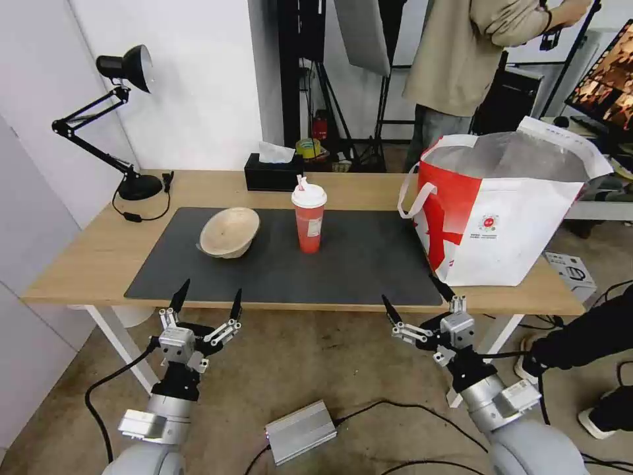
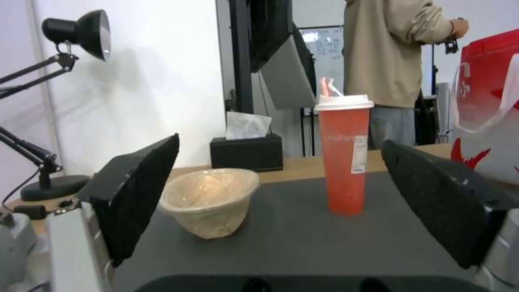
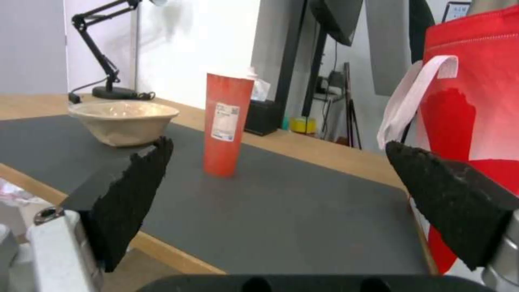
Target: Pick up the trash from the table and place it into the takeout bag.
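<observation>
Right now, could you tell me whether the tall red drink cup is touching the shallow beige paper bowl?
Apart. The head view shows bare dark grey mat between the tall red drink cup and the shallow beige paper bowl.

Beige bowl (image 1: 229, 231); red cup (image 1: 308, 224), white lid; red-white bag (image 1: 508, 224); dark grey mat (image 1: 356, 264).

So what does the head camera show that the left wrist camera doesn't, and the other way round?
Head view alone: both open grippers, left gripper and right gripper, below the table's near edge, plus the takeout bag's open foil-lined top. Left wrist view but not head view: a level side look at the cup's label. Both: beige bowl, red cup, tissue box, lamp.
</observation>
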Robot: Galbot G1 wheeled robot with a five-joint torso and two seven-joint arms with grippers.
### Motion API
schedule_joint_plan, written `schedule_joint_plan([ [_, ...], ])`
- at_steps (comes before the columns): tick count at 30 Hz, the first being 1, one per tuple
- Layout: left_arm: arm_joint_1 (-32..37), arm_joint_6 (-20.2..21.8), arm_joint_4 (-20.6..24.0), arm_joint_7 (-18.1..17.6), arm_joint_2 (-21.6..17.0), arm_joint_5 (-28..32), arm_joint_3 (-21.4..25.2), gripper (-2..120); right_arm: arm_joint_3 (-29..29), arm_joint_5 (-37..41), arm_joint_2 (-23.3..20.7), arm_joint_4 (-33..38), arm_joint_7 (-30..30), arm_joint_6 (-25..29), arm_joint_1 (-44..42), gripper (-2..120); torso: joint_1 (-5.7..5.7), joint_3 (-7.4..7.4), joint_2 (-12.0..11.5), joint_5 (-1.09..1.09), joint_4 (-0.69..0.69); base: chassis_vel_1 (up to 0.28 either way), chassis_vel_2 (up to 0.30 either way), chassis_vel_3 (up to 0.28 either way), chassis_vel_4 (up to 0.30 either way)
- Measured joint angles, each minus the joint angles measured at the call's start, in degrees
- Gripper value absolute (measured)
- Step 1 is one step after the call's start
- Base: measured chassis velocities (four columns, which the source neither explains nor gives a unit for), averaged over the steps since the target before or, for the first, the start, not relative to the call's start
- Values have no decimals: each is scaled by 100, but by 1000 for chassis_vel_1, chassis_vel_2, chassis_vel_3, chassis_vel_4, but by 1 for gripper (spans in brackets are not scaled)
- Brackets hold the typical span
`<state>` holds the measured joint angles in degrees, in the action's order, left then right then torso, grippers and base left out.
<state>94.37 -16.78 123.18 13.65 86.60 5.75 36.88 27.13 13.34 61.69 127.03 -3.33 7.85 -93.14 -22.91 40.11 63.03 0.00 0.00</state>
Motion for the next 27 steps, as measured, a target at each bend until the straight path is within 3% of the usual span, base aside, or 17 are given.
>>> schedule_joint_plan([
  [27,-19,-1,-113,0,-56,4,35,100,-341,-160,80,-98,28,61,98,100,-1,0,-1,0,0,0,0,0,0],
])
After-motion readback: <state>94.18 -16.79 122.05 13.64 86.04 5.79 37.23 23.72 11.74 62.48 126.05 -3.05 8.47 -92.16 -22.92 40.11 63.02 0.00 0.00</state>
